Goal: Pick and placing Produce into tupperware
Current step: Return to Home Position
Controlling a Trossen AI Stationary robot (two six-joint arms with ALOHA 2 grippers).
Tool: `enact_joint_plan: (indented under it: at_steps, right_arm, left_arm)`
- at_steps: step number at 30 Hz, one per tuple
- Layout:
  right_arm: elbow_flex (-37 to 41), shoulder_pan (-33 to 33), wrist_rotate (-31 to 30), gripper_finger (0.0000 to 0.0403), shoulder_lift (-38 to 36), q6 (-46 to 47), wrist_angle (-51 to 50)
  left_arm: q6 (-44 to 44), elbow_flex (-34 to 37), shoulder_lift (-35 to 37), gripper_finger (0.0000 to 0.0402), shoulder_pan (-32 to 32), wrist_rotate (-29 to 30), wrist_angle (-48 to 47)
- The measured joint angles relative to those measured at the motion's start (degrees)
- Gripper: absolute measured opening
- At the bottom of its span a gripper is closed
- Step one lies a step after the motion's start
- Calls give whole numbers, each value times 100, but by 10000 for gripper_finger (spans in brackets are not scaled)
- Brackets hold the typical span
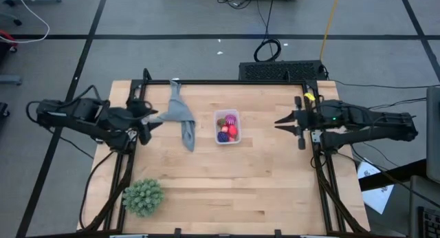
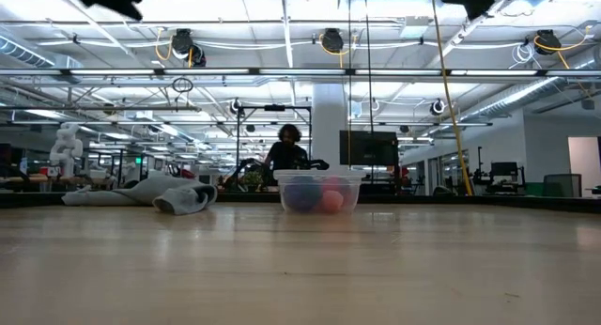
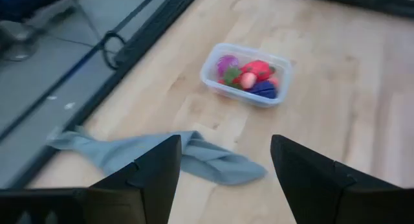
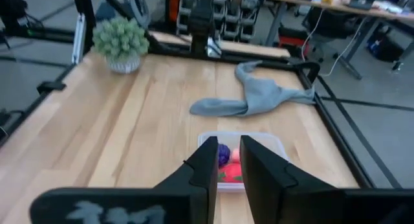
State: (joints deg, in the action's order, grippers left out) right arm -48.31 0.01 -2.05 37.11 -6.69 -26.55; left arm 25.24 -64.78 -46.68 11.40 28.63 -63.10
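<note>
One tupperware (image 3: 240, 94) stood on the table (image 1: 275, 190), a little toward its far edge, and all the visible produce (image 3: 253, 74) lay inside it. Five pieces could be told apart: one magenta spiky fruit, one red, one pink, one green and one dark blue-purple (anything beneath them was hidden). One grey cloth (image 1: 182, 117) lay crumpled just left of the container, not touching it. One green spiky potted plant (image 1: 143, 197) sat well apart, near the front left corner.

There were two arms, one at each side. The left gripper (image 3: 225, 143) hung over the table's left edge beside the cloth, its fingers spread wide and empty. The right gripper (image 4: 228, 143) hung over the right edge, pointing at the container, its fingers only a narrow slit apart and holding nothing.

The table was pale wooden planking in a dark frame. Beyond it lay a large workshop hall with ceiling rails and strip lights, where one person (image 2: 286, 148) was seated at a distance.
</note>
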Motion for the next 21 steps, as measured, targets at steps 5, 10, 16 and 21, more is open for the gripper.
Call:
enact_joint_plan:
  at_steps: [5,10,16,21]
  right_arm:
    - [53,0,1,54,-501,315,-475]
    - [803,0,6,54,-1126,709,-346]
    - [2307,24,78,54,-1810,1293,1344]
    - [3474,-45,28,54,-1900,1302,3324]
  left_arm:
    - [345,1483,950,243,384,-201,833]
    - [425,2671,1334,243,623,-397,2066]
    - [234,3701,1108,243,695,-1057,4035]
    - [131,4463,646,244,585,-1217,5760]
